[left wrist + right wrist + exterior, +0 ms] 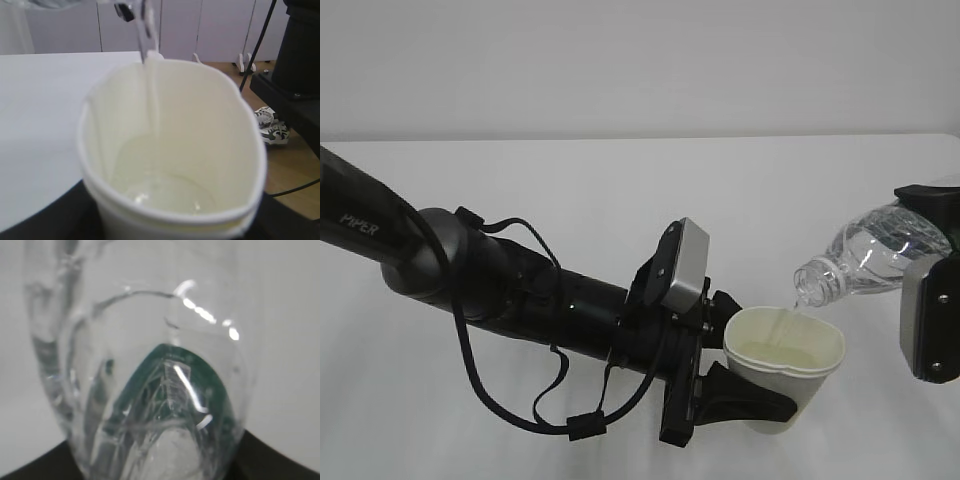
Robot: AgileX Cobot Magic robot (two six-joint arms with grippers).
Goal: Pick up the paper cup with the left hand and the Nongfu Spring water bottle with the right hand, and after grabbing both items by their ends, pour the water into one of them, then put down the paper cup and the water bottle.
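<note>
The left claw (745,385) holds the paper cup (782,365) by its lower part, squeezing it so the rim bends a little out of round. The cup sits right in front of this claw, up off the white worktop (620,200), with its mouth facing up. I think it is held this way so it can catch what falls in and not spill.

The right claw (930,290) holds the Nongfu Spring water bottle (865,258) by its bottom end. The bottle sticks out from that claw toward the cup and tips down, so its open neck hangs just above the far side of the cup's rim. Holding it by the end leaves the neck free to pour.

A thin stream of water (152,100) runs from the neck down into the cup. The water already stands about halfway up the cup or higher, but the upper part has room left. The bottle looks partly full, with water near the neck; how much is left is hard to tell.

The pouring step looks like it is under way, and putting both things down is not yet done.
</note>
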